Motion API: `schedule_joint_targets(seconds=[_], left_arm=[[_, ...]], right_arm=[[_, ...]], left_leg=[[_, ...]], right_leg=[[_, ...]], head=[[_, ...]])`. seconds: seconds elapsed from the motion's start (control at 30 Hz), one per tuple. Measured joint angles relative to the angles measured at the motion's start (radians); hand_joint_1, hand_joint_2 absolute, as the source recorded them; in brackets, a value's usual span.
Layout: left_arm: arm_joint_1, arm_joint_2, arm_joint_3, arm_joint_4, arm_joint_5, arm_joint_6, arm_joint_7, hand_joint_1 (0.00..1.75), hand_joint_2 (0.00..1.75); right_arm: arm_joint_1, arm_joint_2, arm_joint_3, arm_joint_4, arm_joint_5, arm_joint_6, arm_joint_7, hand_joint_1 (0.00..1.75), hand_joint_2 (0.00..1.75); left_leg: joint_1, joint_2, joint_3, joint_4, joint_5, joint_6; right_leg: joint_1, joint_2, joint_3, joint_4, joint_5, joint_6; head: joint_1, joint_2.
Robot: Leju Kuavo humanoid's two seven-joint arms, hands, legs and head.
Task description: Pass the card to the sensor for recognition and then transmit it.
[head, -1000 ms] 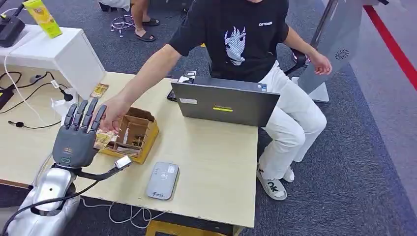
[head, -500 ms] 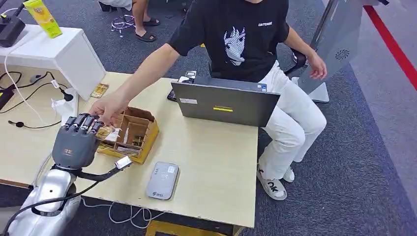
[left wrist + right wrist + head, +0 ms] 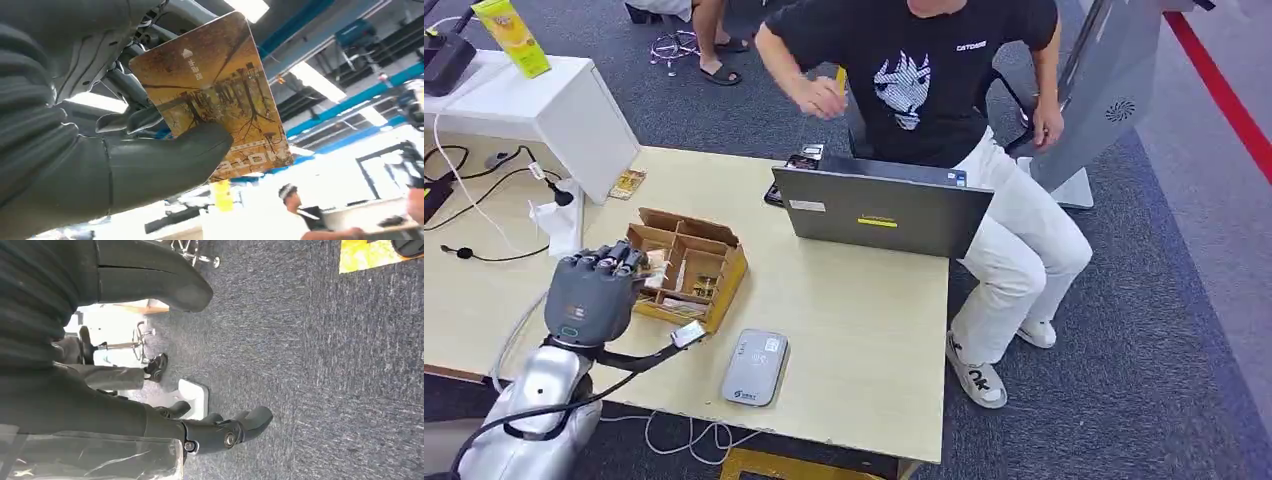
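Note:
My left hand (image 3: pixel 596 290) hovers over the near-left side of the cardboard box (image 3: pixel 692 268), fingers curled. It holds a yellow-brown card (image 3: pixel 220 95) printed with trees, pinched between the thumb (image 3: pixel 165 160) and the fingers; an edge of the card (image 3: pixel 652 266) peeks out past the fingers in the head view. The grey card sensor (image 3: pixel 754 367) lies flat on the table near the front edge, to the right of the hand. My right hand (image 3: pixel 150 355) hangs over the carpet with its fingers apart and nothing in it.
A person in a black shirt (image 3: pixel 924 70) sits behind an open laptop (image 3: pixel 882 210), arm pulled back near the chest. The box has several compartments with small items. A loose card (image 3: pixel 627 183), cables (image 3: pixel 474 190) and a white box (image 3: pixel 534 105) sit at the left.
The person handed the card over and drew the arm back to the chest. My left hand's fingers closed from spread to curled around the card.

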Motion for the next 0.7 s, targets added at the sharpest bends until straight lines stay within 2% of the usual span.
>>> schedule_joint_targets(seconds=[0.07,0.23,0.5,0.7], left_arm=[[0.005,-0.025,-0.022,0.002,-0.004,-0.005,-0.014,1.75,1.75],[0.019,-0.074,-0.084,0.023,-0.027,-0.003,-0.004,1.75,1.75],[0.019,-0.099,-0.113,0.048,-0.021,-0.014,-0.014,1.75,1.75],[0.016,-0.103,-0.231,0.169,-0.029,-0.038,-0.025,1.75,1.75]], right_arm=[[0.0,0.0,0.0,0.0,0.0,0.0,0.002,0.0,1.75],[-0.002,0.0,0.0,0.003,0.0,0.0,0.002,0.0,1.75],[-0.002,0.0,0.0,0.005,0.0,0.0,0.003,0.0,1.75],[-0.002,0.0,0.0,0.007,0.0,0.0,0.003,0.0,1.75]], left_leg=[[0.0,0.0,0.0,0.0,0.0,0.0],[0.0,0.0,0.0,0.0,0.0,0.0],[0.0,0.0,0.0,0.0,0.0,0.0],[0.0,0.0,0.0,0.0,0.0,0.0]], right_leg=[[-0.001,0.0,0.0,0.0,0.0,0.0],[-0.001,0.0,0.0,0.0,0.0,0.0],[-0.001,0.0,0.0,0.0,0.0,0.0],[-0.001,0.0,0.0,0.0,0.0,0.0]], head=[[0.0,0.0],[0.0,0.0],[0.0,0.0],[0.0,0.0]])
